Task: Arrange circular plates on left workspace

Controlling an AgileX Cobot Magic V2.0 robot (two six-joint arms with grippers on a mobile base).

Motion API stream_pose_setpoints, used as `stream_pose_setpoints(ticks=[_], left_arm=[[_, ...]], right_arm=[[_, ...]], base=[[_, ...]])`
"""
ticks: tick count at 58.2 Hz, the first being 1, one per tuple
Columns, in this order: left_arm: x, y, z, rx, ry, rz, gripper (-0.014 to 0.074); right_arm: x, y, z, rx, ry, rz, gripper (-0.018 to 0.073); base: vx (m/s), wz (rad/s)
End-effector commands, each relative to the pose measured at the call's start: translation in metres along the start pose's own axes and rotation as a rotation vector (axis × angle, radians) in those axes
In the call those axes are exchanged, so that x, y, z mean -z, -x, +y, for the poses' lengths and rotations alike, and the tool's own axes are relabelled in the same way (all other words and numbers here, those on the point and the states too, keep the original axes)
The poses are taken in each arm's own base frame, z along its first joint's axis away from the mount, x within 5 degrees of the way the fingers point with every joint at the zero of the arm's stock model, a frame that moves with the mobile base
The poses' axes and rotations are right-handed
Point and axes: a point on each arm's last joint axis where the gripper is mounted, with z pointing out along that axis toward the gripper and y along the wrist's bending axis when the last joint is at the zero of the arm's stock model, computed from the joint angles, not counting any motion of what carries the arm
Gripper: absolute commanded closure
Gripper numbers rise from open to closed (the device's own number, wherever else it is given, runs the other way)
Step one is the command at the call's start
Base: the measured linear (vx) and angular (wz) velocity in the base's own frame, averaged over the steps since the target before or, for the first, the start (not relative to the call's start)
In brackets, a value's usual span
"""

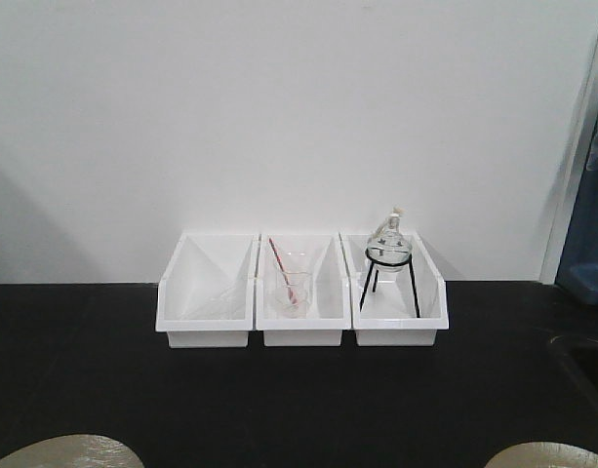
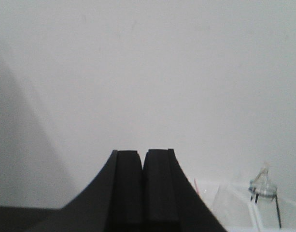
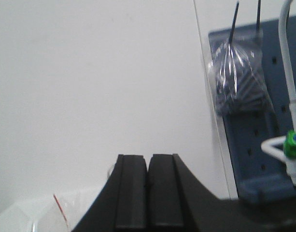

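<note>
The left plate point(image 1: 59, 451) is showing only as a glossy beige sliver at the bottom-left edge of the front view, over the black bench point(image 1: 299, 400), with most of it cut off below the frame. The left gripper point(image 2: 143, 159) is pointing at the bare wall with its jaws pressed together and nothing between them. Further back, three white bins point(image 1: 300, 292) are sitting in a row against the wall (a beaker point(image 1: 292, 292) in the middle one, a flask point(image 1: 389, 239) on a wire stand in the right one), well apart from both plates. The right plate point(image 1: 552, 455) is peeking in at the bottom-right edge, near the sink point(image 1: 583, 366). The right gripper point(image 3: 148, 162) is likewise closed on nothing. Both plates are looking stiff, smooth and probably breakable, so the glaze is likely slippery. Since they seem to be lying flat and shallow, the rim is looking like the only place to pinch, one finger over and one under.
</note>
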Motion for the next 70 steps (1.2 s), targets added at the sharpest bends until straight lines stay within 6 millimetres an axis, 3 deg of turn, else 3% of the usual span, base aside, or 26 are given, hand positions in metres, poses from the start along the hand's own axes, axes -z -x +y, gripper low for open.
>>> stream_pose_setpoints(ticks=[1,7,12,17,28,32,36,42,45,51,60,70], left_arm=[[-0.003,0.043,-0.004,0.048,-0.014,-0.127,0.0594],[-0.018,0.066,-0.009,0.057,-0.022,-0.092,0.0594],[-0.041,0.085,-0.013,0.099,-0.025,-0.031,0.0594],[-0.071,0.089,-0.017,0.135,-0.034,0.096,0.0594],[-0.146,0.058,-0.031,0.307,-0.057,0.528,0.0594],[-0.168,0.039,-0.038,0.417,-0.076,0.686,0.0594],[-0.188,0.020,-0.048,0.479,-0.150,0.832,0.0594],[-0.208,-0.002,-0.068,0.543,-0.394,0.971,0.0594],[-0.215,-0.009,-0.079,0.660,-0.515,0.988,0.0594],[-0.230,-0.022,-0.087,0.842,-0.652,0.938,0.0594],[-0.243,-0.035,-0.087,0.984,-0.637,0.898,0.0594],[-0.248,-0.044,-0.081,0.947,-0.547,0.899,0.0594]], right_arm=[[-0.008,0.044,0.008,0.000,0.012,-0.103,0.0564],[-0.028,0.068,0.014,0.000,0.005,-0.032,0.0564],[-0.058,0.077,0.016,-0.025,-0.010,0.088,0.0564],[-0.092,0.081,0.019,-0.068,-0.025,0.232,0.0564],[-0.170,0.049,0.027,-0.215,0.003,0.669,0.0564],[-0.190,0.029,0.035,-0.251,0.098,0.834,0.0564],[-0.209,0.003,0.050,-0.335,0.300,1.012,0.0564],[-0.226,-0.030,0.067,-0.522,0.587,1.134,0.0564],[-0.233,-0.044,0.071,-0.614,0.689,1.148,0.0564],[-0.242,-0.063,0.072,-0.717,0.768,1.157,0.0564],[-0.248,-0.073,0.070,-0.739,0.735,1.154,0.0564],[-0.247,-0.072,0.070,-0.738,0.738,1.150,0.0564]], base=[[0.00,0.00],[0.00,0.00],[0.00,0.00],[0.00,0.00],[0.00,0.00],[0.00,0.00],[0.00,0.00],[0.00,0.00],[0.00,0.00],[0.00,0.00],[0.00,0.00],[0.00,0.00]])
